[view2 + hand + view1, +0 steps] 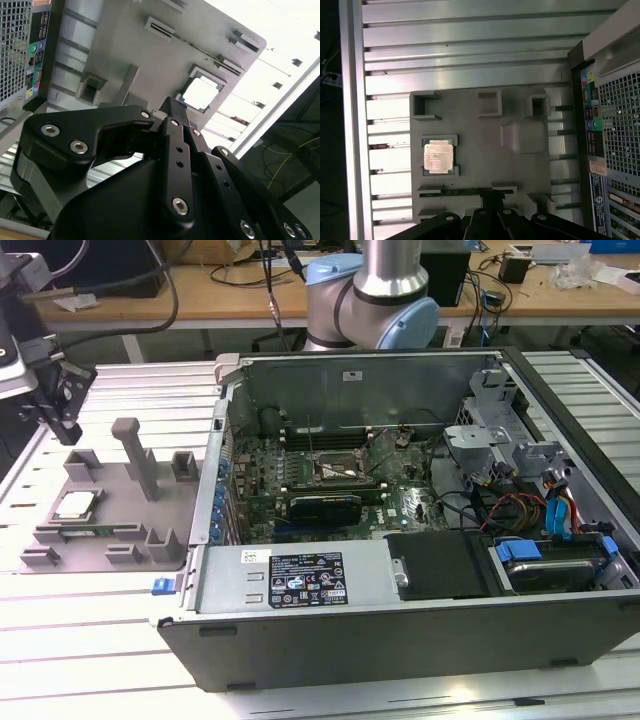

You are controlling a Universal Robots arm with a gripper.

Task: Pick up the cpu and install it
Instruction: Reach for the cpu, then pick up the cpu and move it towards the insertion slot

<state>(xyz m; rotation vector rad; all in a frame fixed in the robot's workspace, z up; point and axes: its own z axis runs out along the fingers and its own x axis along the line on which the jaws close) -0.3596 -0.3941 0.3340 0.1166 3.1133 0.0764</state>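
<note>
The cpu (75, 505) is a small pale silver square lying flat in a recess of the grey fixture plate (120, 505), to the exterior view's left of the open computer case (400, 630). Both wrist views show the cpu (438, 156) (202, 94) resting there untouched. My black gripper (68, 432) hangs above the plate's far left corner, well clear of the chip, with its fingers drawn together and nothing between them. The gripper's tips (492, 194) (167, 106) point down towards the plate. Inside the case, the dark square socket frame (335, 472) sits on the motherboard.
A tall grey post (135, 455) and several small raised blocks stand on the fixture plate near the cpu. The case's upright metal wall (225, 430) borders the plate. A long black card (325, 508) lies just in front of the socket. Ribbed aluminium table (90, 640) lies all round.
</note>
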